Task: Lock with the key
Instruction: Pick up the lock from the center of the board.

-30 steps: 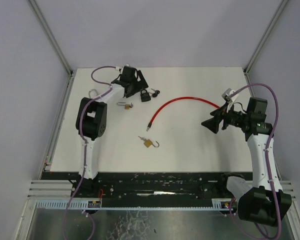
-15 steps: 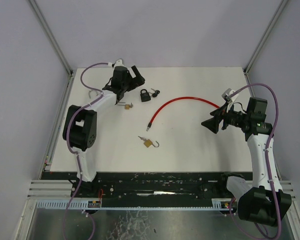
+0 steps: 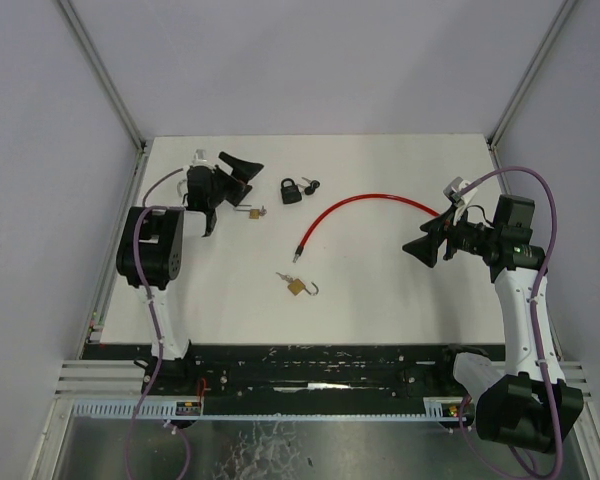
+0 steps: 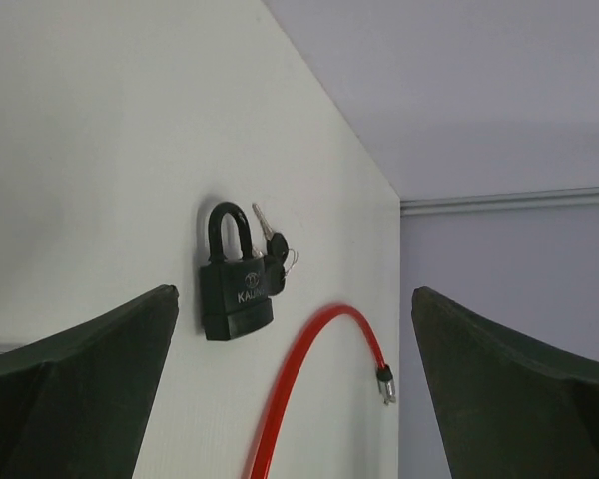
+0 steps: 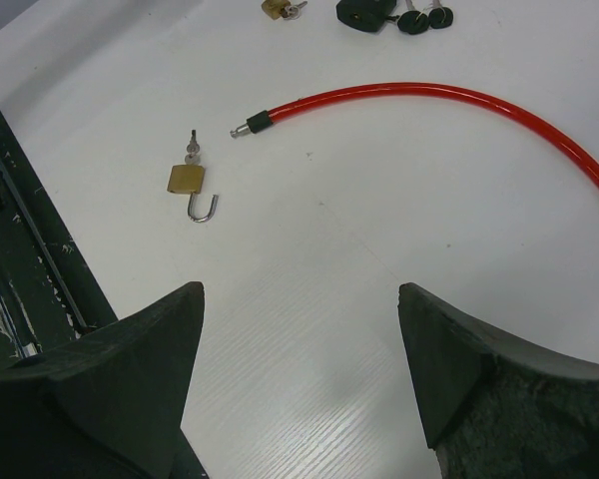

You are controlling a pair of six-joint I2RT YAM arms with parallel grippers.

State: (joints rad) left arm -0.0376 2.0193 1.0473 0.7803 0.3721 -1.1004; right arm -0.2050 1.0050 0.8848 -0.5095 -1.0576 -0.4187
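Observation:
A brass padlock point(image 3: 296, 287) with its shackle swung open and a key in it lies near the table's middle; it also shows in the right wrist view point(image 5: 187, 180). A black padlock point(image 3: 291, 191) with keys point(image 3: 311, 185) lies at the back, and shows in the left wrist view point(image 4: 235, 284). A small padlock point(image 3: 250, 211) with a key lies left of it. My left gripper point(image 3: 232, 176) is open and empty, left of the black padlock and apart from it point(image 4: 292, 295). My right gripper point(image 3: 426, 248) is open and empty at the right point(image 5: 299, 291), over bare table.
A red cable point(image 3: 365, 204) arcs from the table's middle to the right gripper; it also shows in the left wrist view point(image 4: 304, 374) and the right wrist view point(image 5: 429, 95). Grey walls and metal rails point(image 3: 110, 240) border the white table.
My left arm has swung to the left; its gripper moved from beside the black padlock toward the back left corner. The right arm and the locks have not moved.

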